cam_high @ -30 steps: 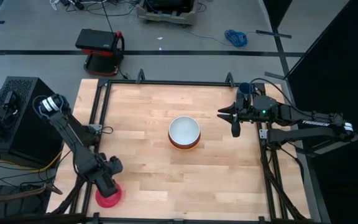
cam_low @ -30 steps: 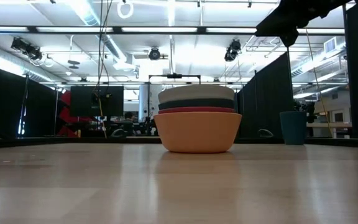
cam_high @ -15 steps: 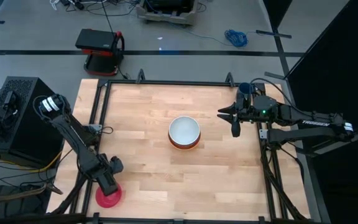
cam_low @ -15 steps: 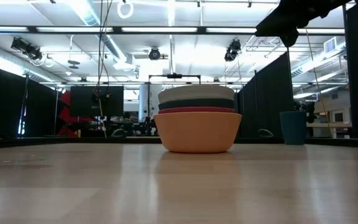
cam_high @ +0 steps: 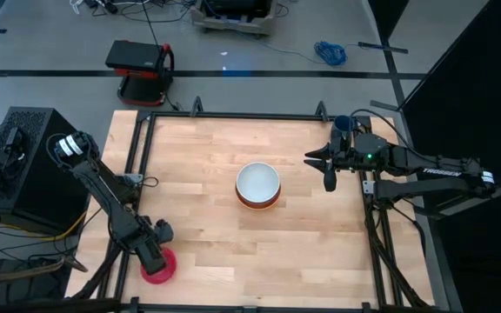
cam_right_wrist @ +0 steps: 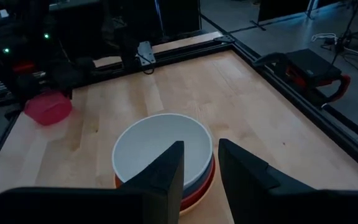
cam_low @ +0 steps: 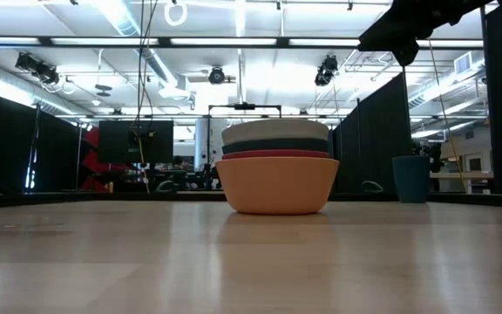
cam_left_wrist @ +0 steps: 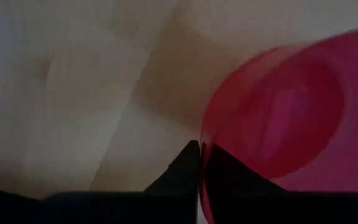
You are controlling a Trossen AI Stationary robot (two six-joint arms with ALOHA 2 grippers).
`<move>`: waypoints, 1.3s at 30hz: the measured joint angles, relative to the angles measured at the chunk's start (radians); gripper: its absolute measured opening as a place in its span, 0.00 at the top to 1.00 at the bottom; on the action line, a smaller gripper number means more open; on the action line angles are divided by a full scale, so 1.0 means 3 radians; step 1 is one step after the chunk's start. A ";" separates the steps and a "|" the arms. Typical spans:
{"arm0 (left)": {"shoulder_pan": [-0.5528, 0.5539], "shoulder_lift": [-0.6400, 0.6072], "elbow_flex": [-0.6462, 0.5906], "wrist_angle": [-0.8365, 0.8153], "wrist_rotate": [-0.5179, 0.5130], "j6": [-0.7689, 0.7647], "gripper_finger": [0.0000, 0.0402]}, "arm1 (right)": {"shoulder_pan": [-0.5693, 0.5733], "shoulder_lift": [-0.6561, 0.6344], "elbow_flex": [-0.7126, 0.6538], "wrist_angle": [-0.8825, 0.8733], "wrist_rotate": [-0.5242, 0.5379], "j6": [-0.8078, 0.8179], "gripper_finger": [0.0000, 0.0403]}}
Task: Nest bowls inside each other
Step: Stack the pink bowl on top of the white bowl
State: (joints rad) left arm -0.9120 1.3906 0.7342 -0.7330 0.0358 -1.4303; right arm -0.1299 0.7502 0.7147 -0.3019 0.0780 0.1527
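A stack of nested bowls [cam_high: 258,185] stands at the table's middle. The white one [cam_right_wrist: 161,148] is on top; the low view shows teal, red and orange [cam_low: 277,185] beneath it. The magenta-pink bowl [cam_high: 158,266] is by the near left corner, also seen far off in the right wrist view [cam_right_wrist: 48,107]. My left gripper [cam_high: 150,256] points down over that bowl's left side, shut on its rim. My right gripper [cam_right_wrist: 201,168] hovers high to the right of the stack, open, with nothing between its fingers. My left gripper has the pink bowl's rim [cam_left_wrist: 202,146] between its two fingers, one finger [cam_left_wrist: 232,171] inside the bowl and one [cam_left_wrist: 185,163] outside. The fingers come from above, pointing down. Whether the bowl's base rests on the table I cannot tell.
A dark blue cup [cam_high: 344,123] stands at the far right corner, behind my right arm. A black metal frame [cam_high: 233,115] runs round the table's edges. Bare wood lies between the pink bowl and the stack.
My left gripper has sunk a little onto the pink bowl and shut on its rim. The bowl has shifted slightly toward the table's right. My right arm has kept still.
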 joint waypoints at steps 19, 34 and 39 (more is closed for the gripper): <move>0.0703 -0.0016 0.1228 -0.0618 -0.1802 0.1837 1.00 | 0.0000 0.0000 0.0000 -0.0003 0.0025 -0.0006 0.78; 0.1913 -0.0018 0.1712 -0.0295 -0.1854 0.3761 1.00 | 0.0000 0.0000 0.0000 -0.0004 0.0024 -0.0111 0.78; 0.2297 -0.0018 0.1715 0.0120 -0.1622 0.4245 1.00 | 0.0000 0.0000 0.0000 -0.0004 0.0024 -0.0113 0.78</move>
State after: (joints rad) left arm -0.2228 1.3853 1.2488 -0.6971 -0.4509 -0.1568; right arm -0.1299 0.7502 0.7147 -0.3030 0.0853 0.1188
